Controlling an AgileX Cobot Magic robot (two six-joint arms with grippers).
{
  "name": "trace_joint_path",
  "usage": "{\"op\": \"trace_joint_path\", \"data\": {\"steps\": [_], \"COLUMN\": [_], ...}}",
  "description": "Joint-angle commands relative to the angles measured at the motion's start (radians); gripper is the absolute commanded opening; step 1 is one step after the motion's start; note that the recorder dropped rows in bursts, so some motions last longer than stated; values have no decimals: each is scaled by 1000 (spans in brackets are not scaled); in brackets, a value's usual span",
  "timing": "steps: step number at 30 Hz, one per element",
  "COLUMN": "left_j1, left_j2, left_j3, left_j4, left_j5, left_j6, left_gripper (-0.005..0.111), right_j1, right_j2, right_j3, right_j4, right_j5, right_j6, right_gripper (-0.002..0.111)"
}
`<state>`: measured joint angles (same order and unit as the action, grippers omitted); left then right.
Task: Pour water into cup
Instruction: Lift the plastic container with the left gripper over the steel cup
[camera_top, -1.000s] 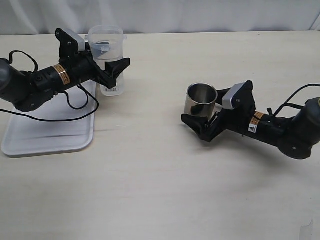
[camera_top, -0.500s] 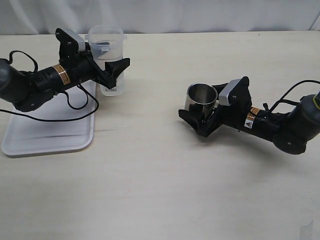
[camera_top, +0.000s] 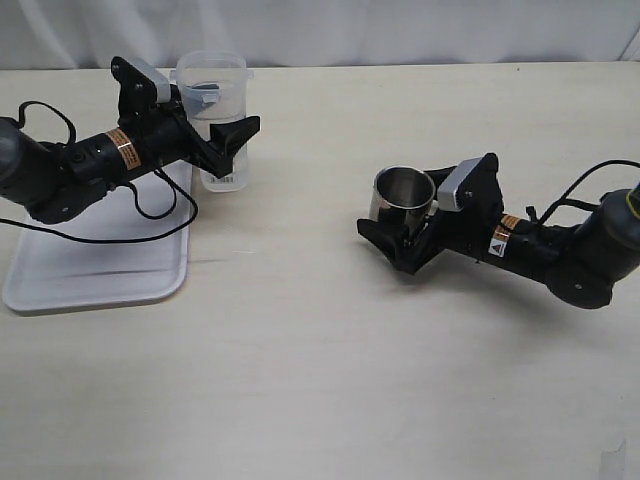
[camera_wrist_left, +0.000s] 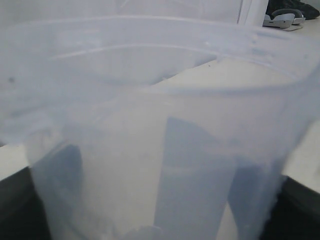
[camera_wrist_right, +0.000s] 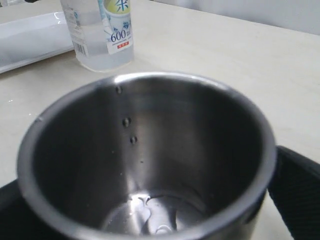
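Two vessels stand on the table (camera_top: 320, 380). The left gripper's (camera_top: 226, 140) fingers clamp the clear plastic beaker (camera_top: 212, 85) far left, beside a white tray (camera_top: 90, 270). The right gripper's (camera_top: 398, 222) fingers stand open around the steel cup (camera_top: 402, 203) right of centre, with a little water (camera_wrist_right: 145, 215) inside.

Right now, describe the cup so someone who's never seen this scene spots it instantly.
On the pale table, look to the right half, where the right gripper has its fingers either side of one vessel. That is the cup: short, handleless, dull brushed steel with a shiny rim and dark inside, unlike the taller clear plastic beaker by the white tray on the left.
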<state>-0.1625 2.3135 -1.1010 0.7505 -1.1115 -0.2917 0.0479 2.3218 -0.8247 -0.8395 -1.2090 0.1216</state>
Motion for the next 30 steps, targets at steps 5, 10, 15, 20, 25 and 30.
{"op": "trace_joint_path", "data": {"steps": [5, 10, 15, 20, 25, 30], "left_j1": [-2, -2, -2, -2, -2, -2], "left_j2": [1, 1, 1, 1, 1, 1], "left_j3": [0, 0, 0, 0, 0, 0], "left_j4": [21, 23, 23, 23, 23, 23], "left_j5": [45, 45, 45, 45, 45, 43], "left_j6": [-2, -2, -2, -2, -2, -2], "left_gripper": [0, 0, 0, 0, 0, 0], "right_j1": [1, 1, 1, 1, 1, 1], "right_j2": [1, 1, 1, 1, 1, 1], "right_j3": [-31, -31, -31, -31, -31, -31], "right_j4": [-51, -51, -51, -51, -51, -51], "right_j5": [-12, -12, -12, -12, -12, -12], "right_j6": [5, 5, 5, 5, 5, 5], "right_gripper": [98, 98, 98, 98, 98, 98]}}
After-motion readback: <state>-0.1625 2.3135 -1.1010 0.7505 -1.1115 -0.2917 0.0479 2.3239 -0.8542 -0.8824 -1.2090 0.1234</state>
